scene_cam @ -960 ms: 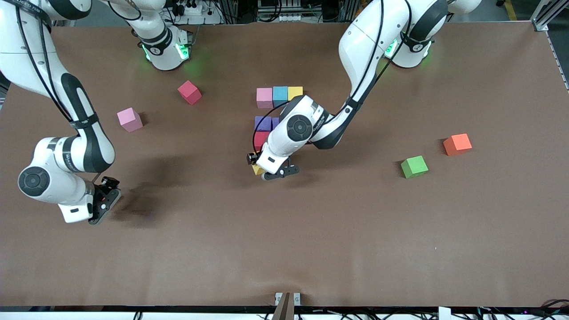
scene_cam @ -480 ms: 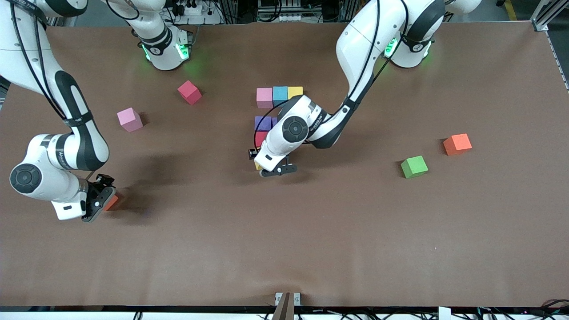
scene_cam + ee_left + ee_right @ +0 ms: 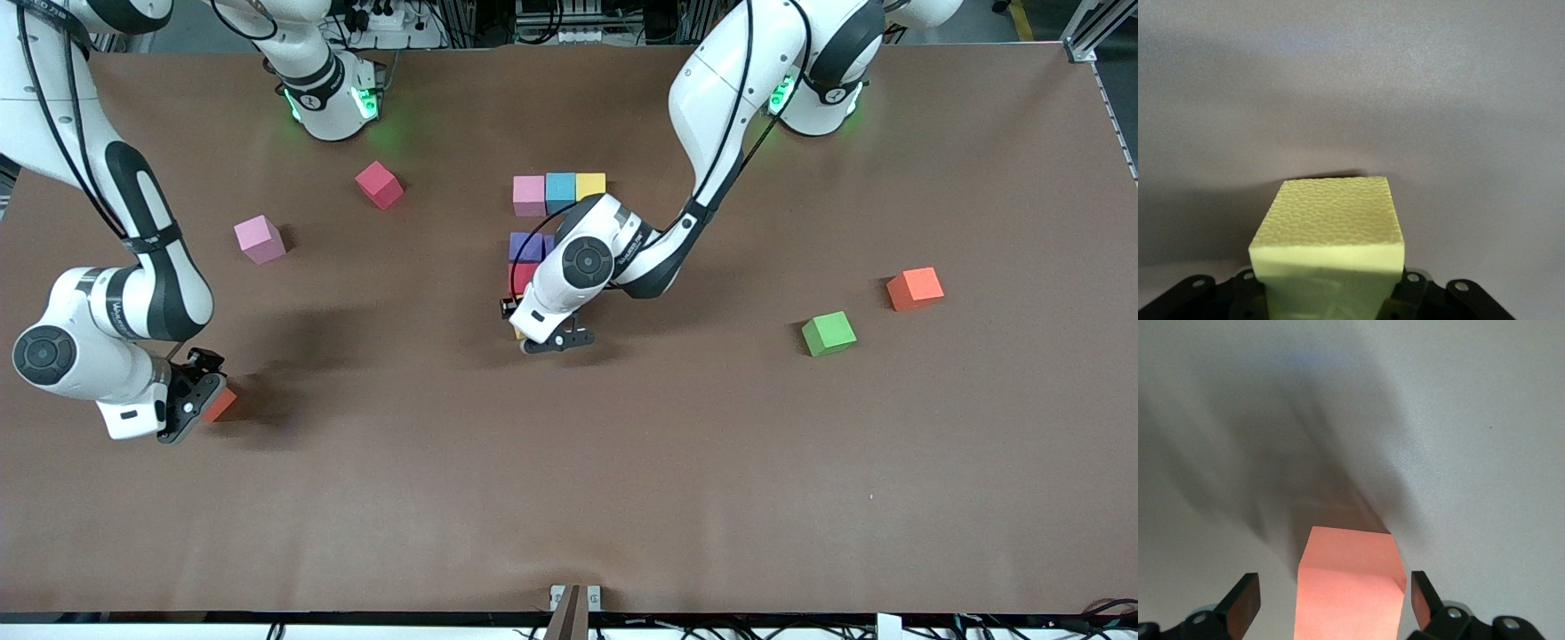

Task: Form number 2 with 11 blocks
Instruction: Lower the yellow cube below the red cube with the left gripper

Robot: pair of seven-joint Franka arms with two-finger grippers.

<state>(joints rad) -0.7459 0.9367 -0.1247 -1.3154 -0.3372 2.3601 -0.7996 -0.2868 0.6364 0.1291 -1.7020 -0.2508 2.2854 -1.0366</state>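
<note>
Fig.: building the number 2, mid-assembly, approx. halfway by my count.

Step in hand: left hand, clamped on a yellow block, is low over the worktop at the digit's camera-side end, just beside the red block. Judged: placing the first cube of the bottom row. Left wrist view shows the yellow block sitting square between the fingers, w/ bare worktop ahead of it.

Right hand, fingers apart, straddles an orange block near the right arm's end of the worktop; block lies between the pads, not yet gripped. Judged: pickup abt. to begin.

Next move calls for: left hand to set the cube flush w/ the red block, edges aligned, then part its fingers & lift straight up so the neighbours are not nudged. Right hand needs to go lower, centred, then clamp.

Digit as visible: top row of pink, light blue, yellow cubes touching side by side; nearer the camera a purple block, then red. The left arm hides the rest, so the middle rows cannot be checked.

Loose stock: pink block & red block toward the right arm's end; green block & orange block toward the left arm's end, well apart from the digit.
</note>
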